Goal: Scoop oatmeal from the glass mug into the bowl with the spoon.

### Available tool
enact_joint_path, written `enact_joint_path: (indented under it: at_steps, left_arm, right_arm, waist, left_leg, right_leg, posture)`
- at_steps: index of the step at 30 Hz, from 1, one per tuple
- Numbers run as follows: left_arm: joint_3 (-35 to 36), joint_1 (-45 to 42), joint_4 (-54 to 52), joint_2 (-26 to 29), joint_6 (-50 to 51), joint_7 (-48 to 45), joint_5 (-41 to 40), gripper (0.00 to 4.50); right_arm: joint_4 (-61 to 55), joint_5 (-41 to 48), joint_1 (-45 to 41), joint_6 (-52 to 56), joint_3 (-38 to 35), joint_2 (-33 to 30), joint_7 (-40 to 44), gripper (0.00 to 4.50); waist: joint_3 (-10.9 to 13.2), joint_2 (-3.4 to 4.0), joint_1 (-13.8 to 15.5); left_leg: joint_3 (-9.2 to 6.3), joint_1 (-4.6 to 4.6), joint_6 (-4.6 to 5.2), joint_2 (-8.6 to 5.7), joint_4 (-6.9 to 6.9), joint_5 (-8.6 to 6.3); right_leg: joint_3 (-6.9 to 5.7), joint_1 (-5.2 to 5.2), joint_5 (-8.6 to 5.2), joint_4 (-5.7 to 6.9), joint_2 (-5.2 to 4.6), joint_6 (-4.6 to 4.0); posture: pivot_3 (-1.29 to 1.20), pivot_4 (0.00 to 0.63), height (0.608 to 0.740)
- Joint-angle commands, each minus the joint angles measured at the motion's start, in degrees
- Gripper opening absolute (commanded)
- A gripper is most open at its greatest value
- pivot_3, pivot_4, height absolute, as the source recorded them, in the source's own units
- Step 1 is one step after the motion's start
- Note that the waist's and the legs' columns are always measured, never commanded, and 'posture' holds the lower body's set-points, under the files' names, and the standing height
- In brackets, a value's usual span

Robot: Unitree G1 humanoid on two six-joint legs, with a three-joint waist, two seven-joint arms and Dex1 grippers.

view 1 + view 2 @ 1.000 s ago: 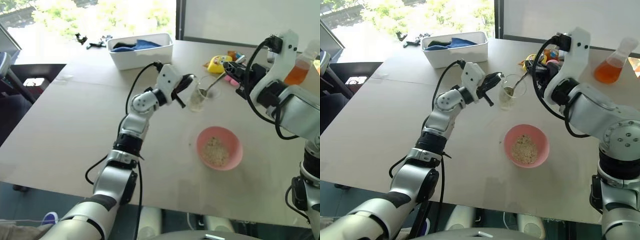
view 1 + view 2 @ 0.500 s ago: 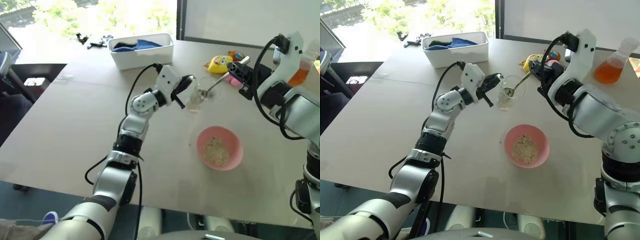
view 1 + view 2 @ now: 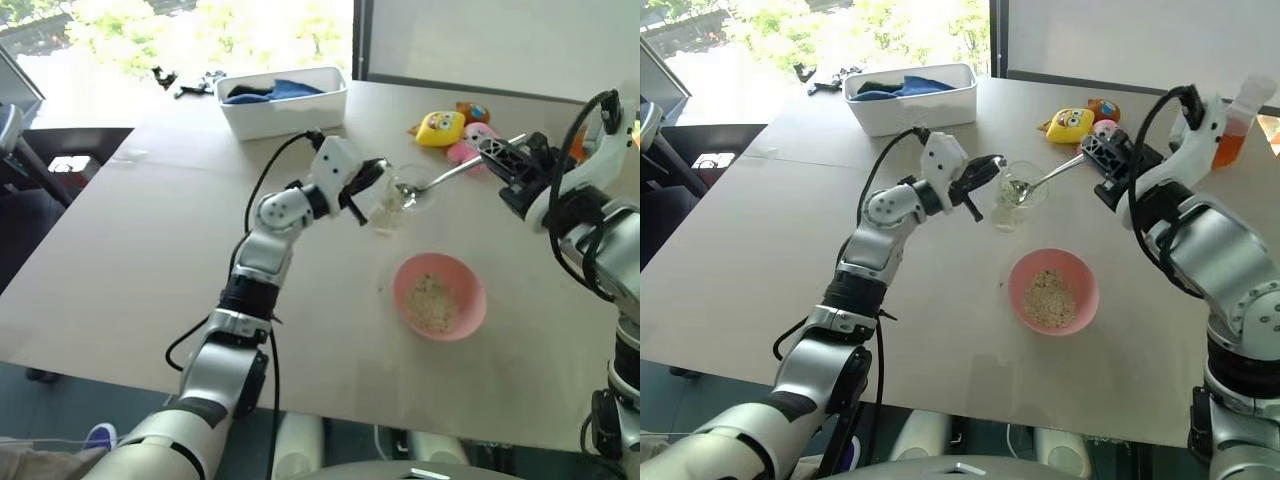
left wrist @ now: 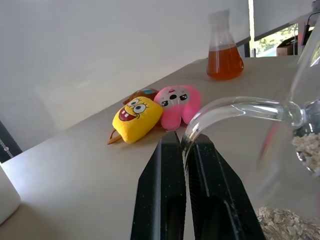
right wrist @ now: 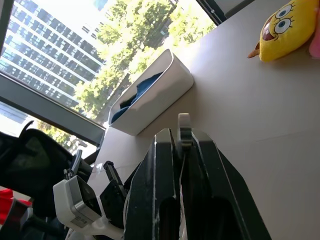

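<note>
The left gripper (image 4: 186, 145) is clenched on the handle of the glass mug (image 3: 393, 200), holding it tilted near the table's (image 3: 150, 240) middle. The right gripper (image 3: 497, 152) grasps the spoon (image 3: 440, 178) by its handle, its small bowl at the mug's rim. Oatmeal (image 3: 432, 298) lies in the pink bowl (image 3: 440, 297), nearer and to the right of the mug.

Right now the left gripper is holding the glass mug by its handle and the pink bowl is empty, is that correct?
Not quite: the bowl already holds oatmeal, as the right eye view shows. The left gripper does hold the glass mug by its handle.
</note>
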Motion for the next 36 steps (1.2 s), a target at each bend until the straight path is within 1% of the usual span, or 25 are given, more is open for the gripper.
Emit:
enact_joint_path:
  at_steps: [1, 17, 23, 36]
  left_arm:
    - [-0.6, -0.7, -3.5, 0.1, -0.3, -1.0, -0.8, 0.05]
    - [-2.1, -1.8, -0.6, 2.2, -1.0, -2.5, 0.9, 0.05]
    - [-2.2, -2.7, 1.3, 2.5, -2.4, -2.6, 1.3, 0.05]
    - [-2.1, -4.7, 3.6, 2.3, -6.1, -4.4, 0.8, 0.05]
  right_arm:
    - [-4.1, 2.1, 1.4, -3.2, -3.1, -0.9, -0.3, 0.00]
    - [-9.6, 2.1, 7.5, -9.5, -6.4, -2.0, -1.7, 0.00]
    - [-11.5, 2.1, 8.2, -11.5, -6.4, -2.0, -1.8, 0.00]
    - [-16.7, 2.1, 15.2, -16.3, -6.2, -2.5, -0.3, 0.00]
  waist:
    - [0.0, 0.00, 0.0]
    - [0.0, 0.00, 0.0]
    - [0.0, 0.00, 0.0]
    - [0.0, 0.00, 0.1]
  left_leg:
    - [0.00, 0.00, 0.00, 0.00, 0.00, 0.00]
    - [-0.01, 0.00, 0.00, 0.00, 0.01, 0.00]
    - [0.00, 0.01, 0.00, 0.00, 0.02, 0.00]
    - [-0.02, 0.00, 0.00, -0.01, 0.03, 0.00]
  right_leg:
    - [0.01, 0.00, 0.00, 0.00, 0.00, 0.00]
    - [0.02, 0.00, 0.00, 0.00, 0.01, 0.00]
    - [0.02, 0.00, 0.00, 0.00, 0.02, 0.00]
    - [0.06, 0.01, 0.00, -0.01, 0.03, 0.01]
  posture:
    - [0.00, 0.150, 0.740]
    - [0.00, 0.150, 0.740]
    - [0.00, 0.150, 0.740]
    - [0.00, 0.150, 0.740]
